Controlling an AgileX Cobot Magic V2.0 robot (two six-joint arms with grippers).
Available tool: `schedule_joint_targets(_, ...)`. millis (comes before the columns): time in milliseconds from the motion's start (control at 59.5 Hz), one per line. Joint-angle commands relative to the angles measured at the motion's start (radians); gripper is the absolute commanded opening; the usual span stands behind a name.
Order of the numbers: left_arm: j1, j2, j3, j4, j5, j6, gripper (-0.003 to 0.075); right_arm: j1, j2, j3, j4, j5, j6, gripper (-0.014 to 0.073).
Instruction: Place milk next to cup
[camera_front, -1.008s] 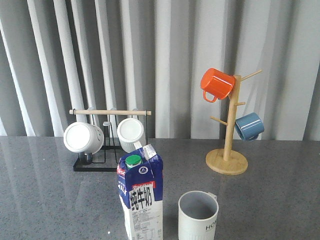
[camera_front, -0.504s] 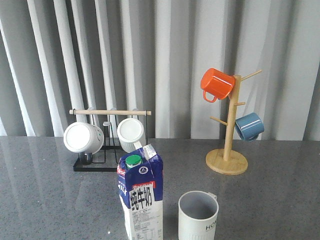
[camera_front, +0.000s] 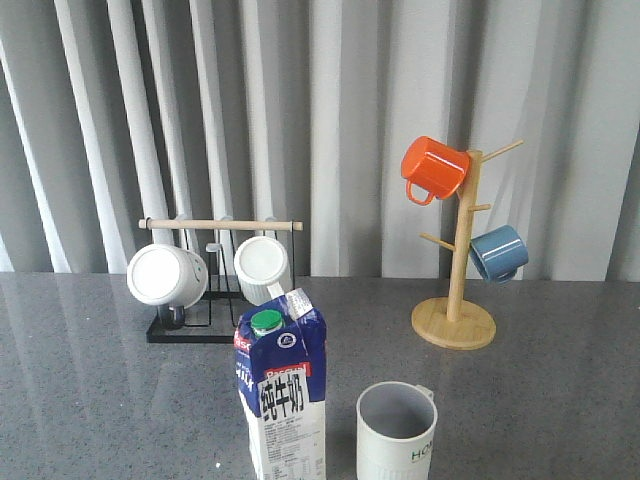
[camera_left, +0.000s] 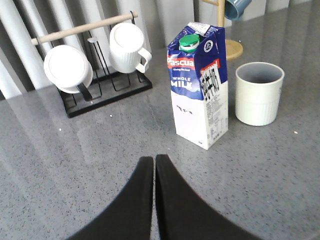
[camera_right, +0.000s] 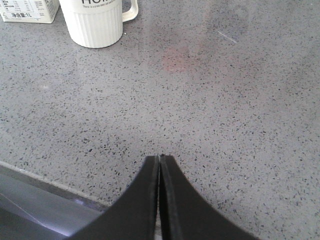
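The milk (camera_front: 282, 395), a tall blue-and-white gable-top carton with a green cap and red band, stands upright on the grey desk (camera_front: 100, 400) just left of the ribbed off-white cup (camera_front: 397, 432), while my left fingers (camera_left: 154, 165) and right fingers (camera_right: 160, 162) are pressed together, holding nothing.

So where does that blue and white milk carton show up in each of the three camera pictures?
Front view: the milk stands at bottom centre, left of the cup.
Left wrist view: right of centre, upright, cup beside it.
Right wrist view: only a white bottom corner at the top-left edge.
Shared landmark: the ribbed cup, seen in all three.
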Motion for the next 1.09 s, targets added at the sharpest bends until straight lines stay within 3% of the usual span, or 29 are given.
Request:
schedule_joint_targets(0,0.033,-0.089,0.166,-0.005,-0.310,0.001,-0.0007,0.000,0.008,-0.026,-0.006,-0.060,-0.003,-0.0006)
schedule_joint_targets(134,0.108,-0.234,0.409,-0.029,-0.507,-0.023,-0.0007,0.000,0.008,-0.026,-0.006,-0.060,-0.003,-0.0006)
schedule_joint_targets(336,0.230,-0.417,0.567,-0.041,-0.535,-0.060,-0.0007,0.000,0.008,-0.026,-0.006,-0.059,-0.003,-0.0006)
schedule_joint_targets(487,0.284,-0.409,0.569,-0.040,-0.507,-0.059,-0.0007,0.000,0.008,-0.026,-0.006,-0.056,-0.003,-0.0006)
schedule_joint_targets(873,0.287,-0.407,0.569,-0.037,-0.502,-0.066,-0.0007,0.000,0.008,-0.026,-0.006,-0.054,-0.003,-0.0006)
schedule_joint_targets(1075,0.287,-0.407,0.569,0.121,-0.513,-0.251,-0.0007,0.000,0.008,-0.026,-0.006,-0.054,-0.003,-0.0006)
